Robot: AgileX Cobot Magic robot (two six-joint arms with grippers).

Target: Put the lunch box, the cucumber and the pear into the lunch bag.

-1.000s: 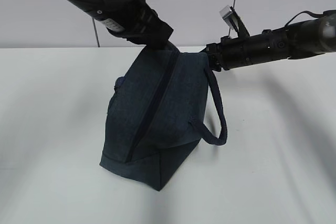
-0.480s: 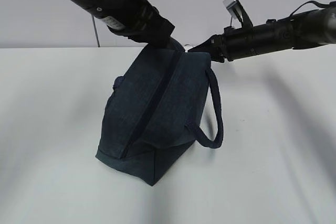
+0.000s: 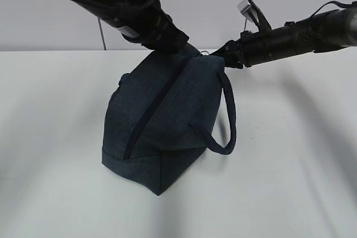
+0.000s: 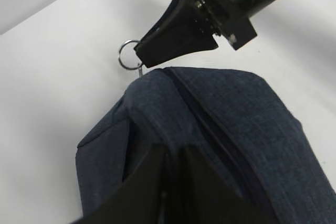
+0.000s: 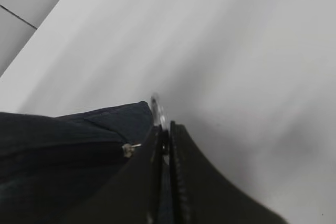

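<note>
Since half a second ago the lunch bag (image 3: 159, 121) has swung a little to the left and settled lower, its bottom corner shifting leftward on the white table (image 3: 290, 182), while the right gripper (image 3: 227, 52) has stayed at the bag's upper right end.

The bag is the largest thing in view: dark navy, tilted on the table, with its zipper (image 3: 153, 110) running closed along the visible side from the top down toward the lower left. With the zipper shut, nothing inside can be seen, and the lunch box, cucumber and pear appear in no view. The looped handle (image 3: 226, 115) hangs off the bag's right side.

The left gripper (image 3: 167, 40) is clamped on the top end of the bag; in the left wrist view its dark fingers (image 4: 157, 182) pinch a fold of the fabric. The right gripper's jaws are pressed together on the metal ring pull (image 4: 128, 56) at the bag's top corner; in the left wrist view the ring sticks out just past the jaw tips, and the right wrist view shows it held between them.
</note>
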